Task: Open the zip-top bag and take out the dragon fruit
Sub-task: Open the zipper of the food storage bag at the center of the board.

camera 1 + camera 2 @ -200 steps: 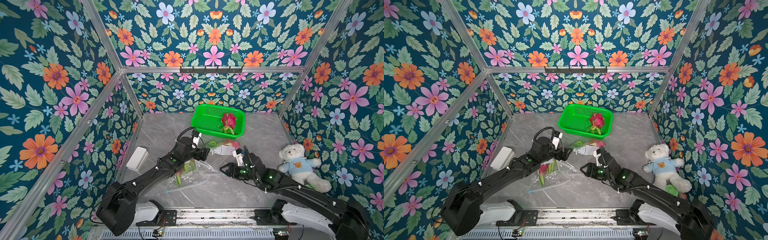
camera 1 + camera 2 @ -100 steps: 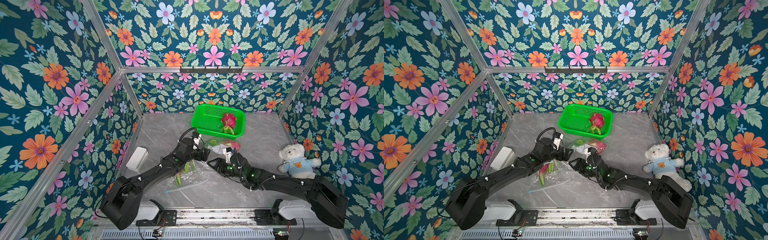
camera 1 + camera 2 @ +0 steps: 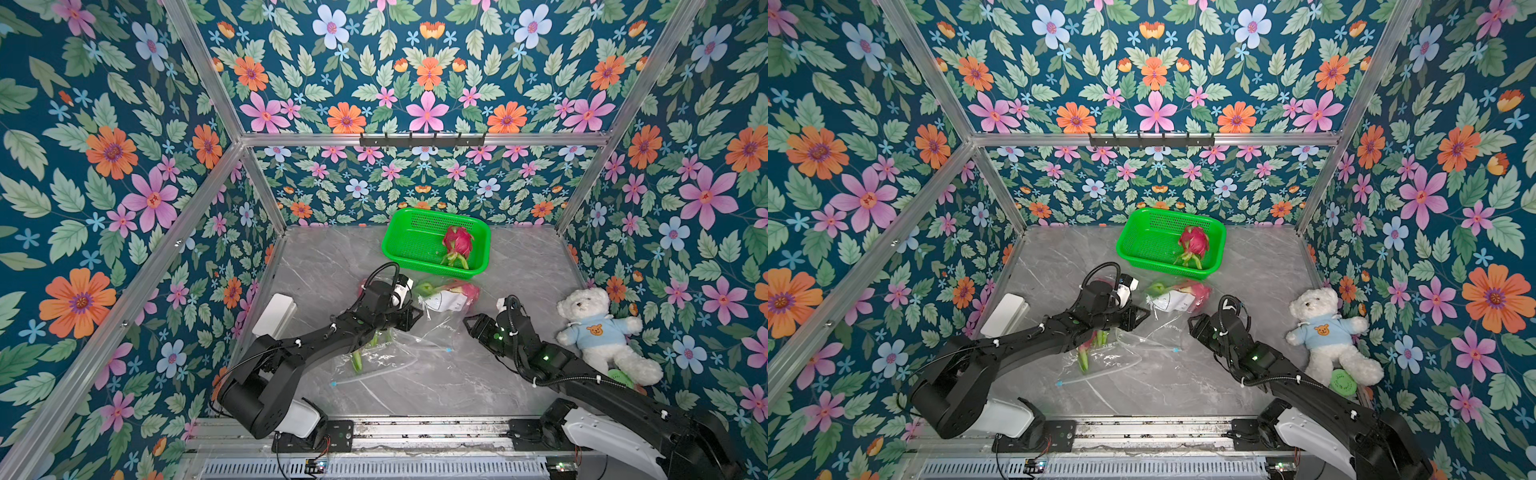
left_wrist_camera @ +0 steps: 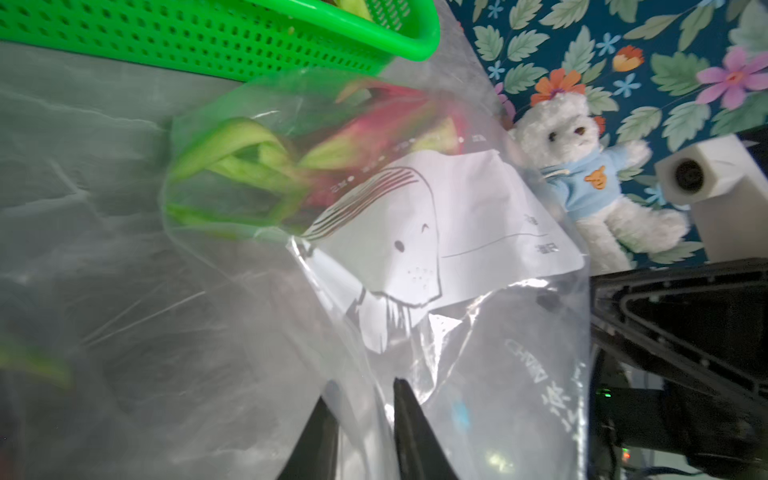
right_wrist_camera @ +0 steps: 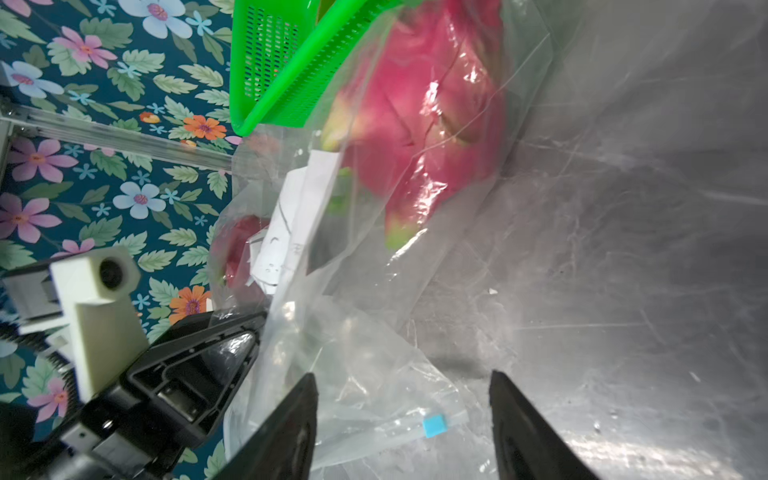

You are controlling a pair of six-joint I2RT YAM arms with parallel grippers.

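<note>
The left end effector [image 4: 363, 399], spread wide a moment ago, is now pinching a fold of the clear zip-top bag [image 4: 249, 311], its tips nearly together with film between them. The right end effector [image 5: 403, 376], which was reaching in toward the bag half a second ago, is sitting back out to its own side. Its jaws are standing well apart, gripping nothing, and hovering over the seal strip with its blue tab [image 5: 434, 426]. One side of the bag is probably being anchored so the other arm can work the mouth open. No fruit is coming out yet. A dragon fruit [image 5: 424, 124] is lying inside the bag on the tabletop [image 3: 436, 386], just beside the green basket [image 3: 415, 237]. A second dragon fruit [image 3: 458, 242] is already resting in that basket. The left arm is covering much of the plastic in both top views, so only the green tips [image 3: 356, 361] of a further fruit are showing beneath it. I cannot tell whether the seal is parted, or whether all this film is one bag or two. A white label is hiding part of the contents, and the left wrist view is blurring the fruit.
</note>
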